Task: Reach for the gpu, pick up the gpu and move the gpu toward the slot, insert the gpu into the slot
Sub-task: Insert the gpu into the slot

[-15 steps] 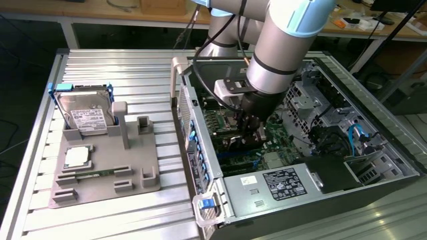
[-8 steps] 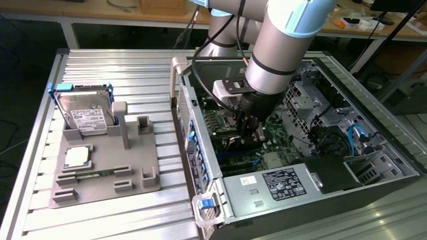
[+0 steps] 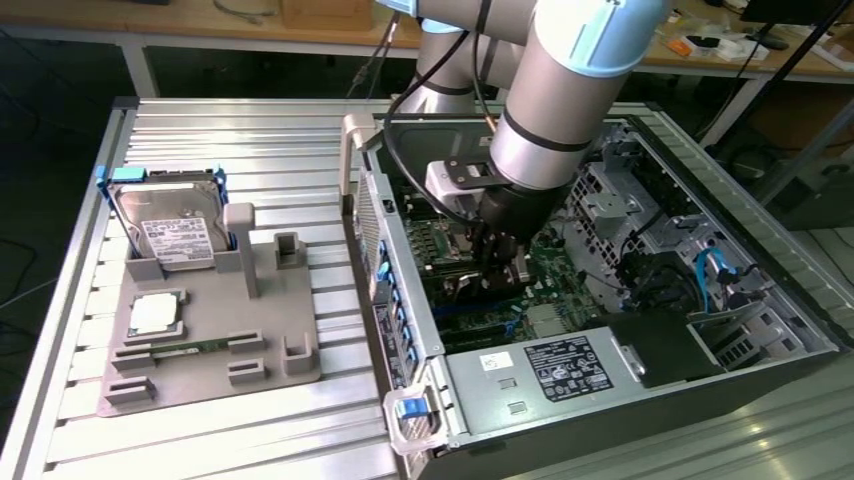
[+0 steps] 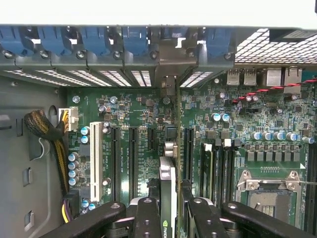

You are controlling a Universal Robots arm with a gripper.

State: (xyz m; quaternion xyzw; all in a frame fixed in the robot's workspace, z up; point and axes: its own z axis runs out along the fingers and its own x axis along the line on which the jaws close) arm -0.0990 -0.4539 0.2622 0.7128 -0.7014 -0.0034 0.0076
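The arm's hand [image 3: 501, 255] reaches into the open computer case [image 3: 750, 218], low over the motherboard [image 3: 434, 245]. On the exterior view's left, a hard drive [image 3: 167, 225] stands in a grey fixture [image 3: 267, 340] on the worktop [image 3: 214, 440].

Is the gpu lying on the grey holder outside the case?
No, the tool grips the gpu above the motherboard inside the case.

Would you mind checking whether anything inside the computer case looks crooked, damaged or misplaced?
Nothing stands out: the gripper holds the gpu edge-on over the motherboard, parallel to its slots, with no visible damage.
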